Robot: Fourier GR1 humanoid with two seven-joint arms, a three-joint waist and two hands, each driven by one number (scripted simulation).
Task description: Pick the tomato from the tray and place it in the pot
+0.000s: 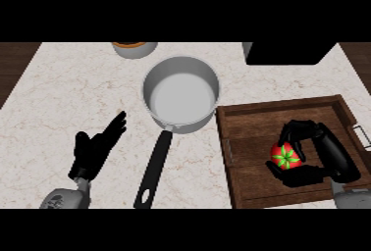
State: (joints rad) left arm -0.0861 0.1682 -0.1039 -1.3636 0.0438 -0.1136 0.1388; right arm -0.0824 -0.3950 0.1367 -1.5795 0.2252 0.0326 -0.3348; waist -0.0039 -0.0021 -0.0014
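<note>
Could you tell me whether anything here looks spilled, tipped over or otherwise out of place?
Nothing stands out. The pot sits upright on the counter, nothing inside it, and the tomato is in the wooden tray with the right hand curled around it. The left hand rests open.

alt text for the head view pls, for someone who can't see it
The right hand curls around a tomato in a wooden tray. Left of the tray stands a grey pot; the left hand rests open on the counter.
</note>
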